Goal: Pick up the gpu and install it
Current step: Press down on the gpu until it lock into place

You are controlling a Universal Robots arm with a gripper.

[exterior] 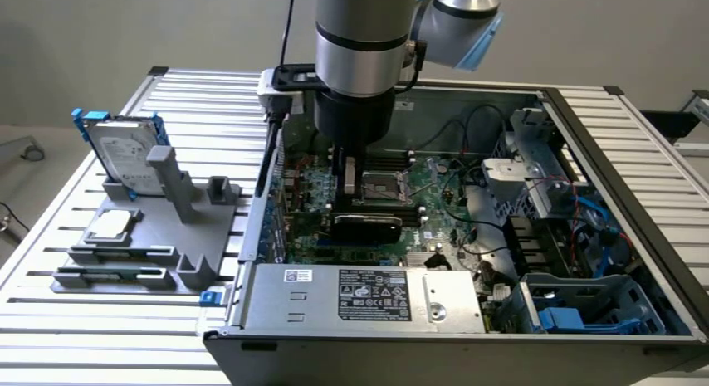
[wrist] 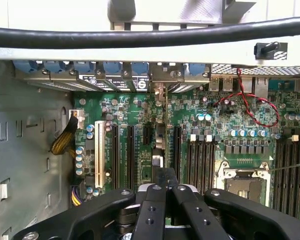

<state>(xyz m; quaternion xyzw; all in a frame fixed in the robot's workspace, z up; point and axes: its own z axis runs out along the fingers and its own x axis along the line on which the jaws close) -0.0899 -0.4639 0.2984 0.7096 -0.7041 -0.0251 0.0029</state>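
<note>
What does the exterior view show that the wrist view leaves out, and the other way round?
Exterior view: the grey stand beside the open case, carrying the hard drive with blue rails and a square silver chip; also the power supply and the arm.
Wrist view: red twisted wires, a yellow cable bundle and a white slot.
Both: the green motherboard, the CPU socket, and the empty gripper shut above the gpu inside the case.

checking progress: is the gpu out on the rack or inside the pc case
Inside the metal pc case: the flat black-covered gpu card stands on the green motherboard below the shut, empty end effector. Seated: cannot tell.
</note>
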